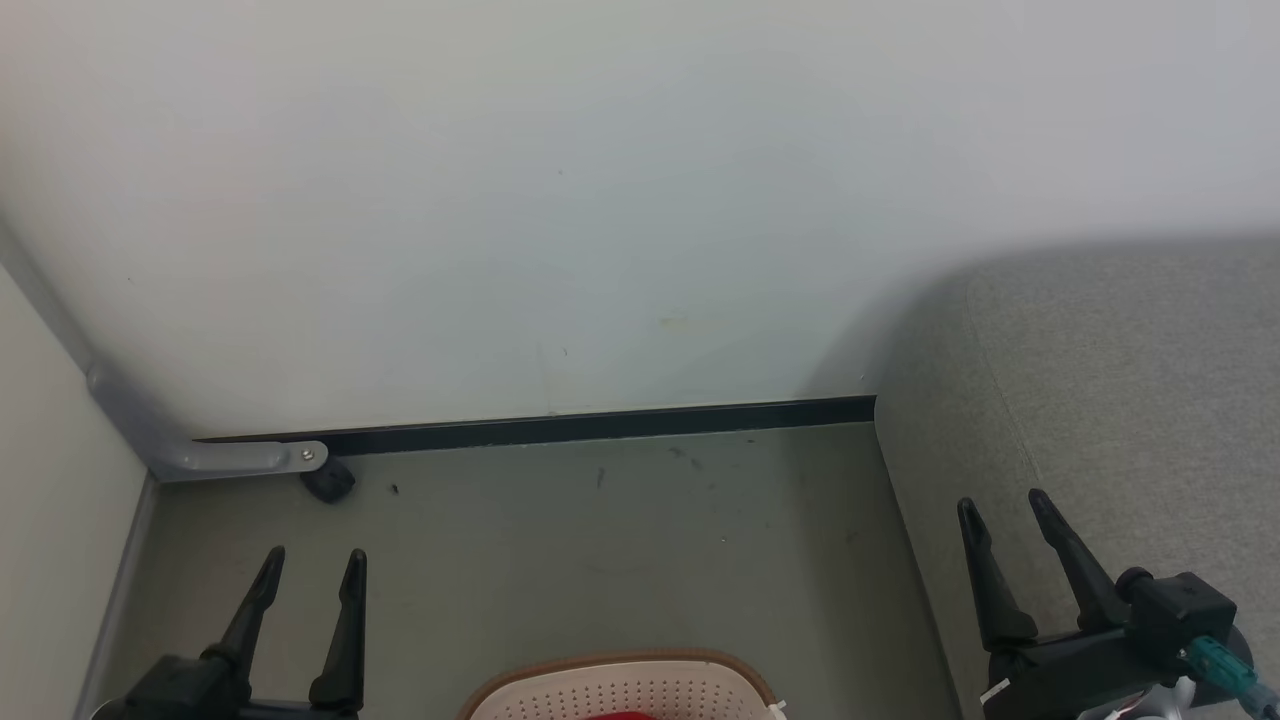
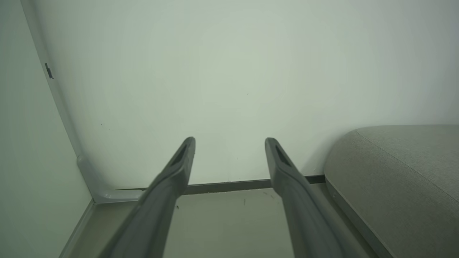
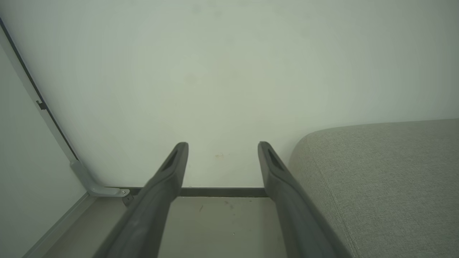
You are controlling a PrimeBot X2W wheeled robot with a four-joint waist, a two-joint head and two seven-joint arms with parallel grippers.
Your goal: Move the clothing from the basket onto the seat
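Note:
The cream basket with its brown rim pokes in at the bottom middle of the head view, on the floor. A sliver of red clothing shows inside it at the frame's edge. The grey seat fills the right side, and also appears in the left wrist view and the right wrist view. My left gripper hovers open, left of the basket, empty. My right gripper stands open over the seat's front corner, empty.
A pale wall rises straight ahead with a dark skirting strip at its foot. A side panel closes the left, with a grey metal bracket and a small black caster in the corner. Grey floor lies between.

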